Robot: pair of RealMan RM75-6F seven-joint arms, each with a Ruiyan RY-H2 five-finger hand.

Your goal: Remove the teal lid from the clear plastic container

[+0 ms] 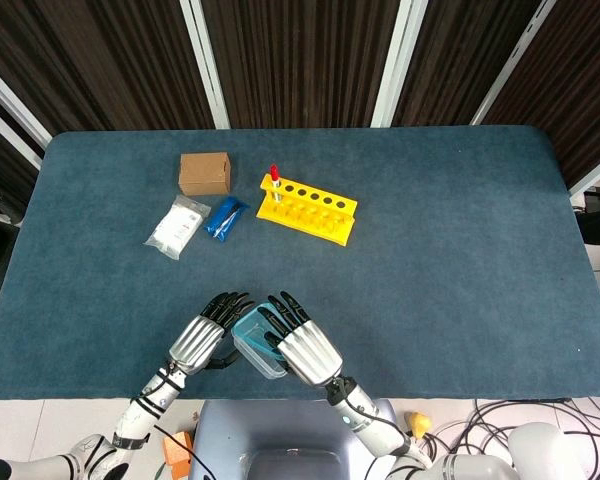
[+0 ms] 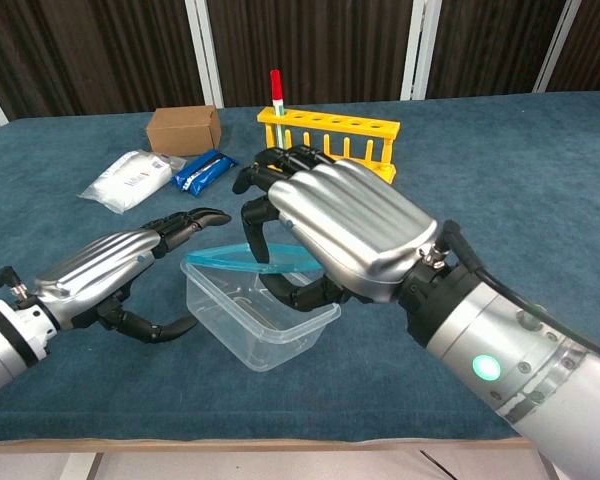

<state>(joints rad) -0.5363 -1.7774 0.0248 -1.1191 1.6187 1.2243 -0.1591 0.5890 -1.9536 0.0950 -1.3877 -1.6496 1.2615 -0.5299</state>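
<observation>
Teal lid point(image 2: 252, 257) sits pinched in my right hand point(image 2: 345, 230), tilted just above the clear container point(image 2: 265, 318) near the bench's point(image 1: 450, 260) front edge. My left hand point(image 2: 110, 272), fingers spread and curved, hovers beside the container's left wall, holding nothing.

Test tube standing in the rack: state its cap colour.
Red cap, on the test tube in the yellow plastic rack; clearest in the chest view.

Open blue table point(image 1: 460, 280) to the right and ahead. Farther back, close together: yellow rack point(image 1: 307, 208), cardboard box point(image 1: 203, 173), white packet point(image 1: 176, 227), blue packet point(image 1: 225, 217).
</observation>
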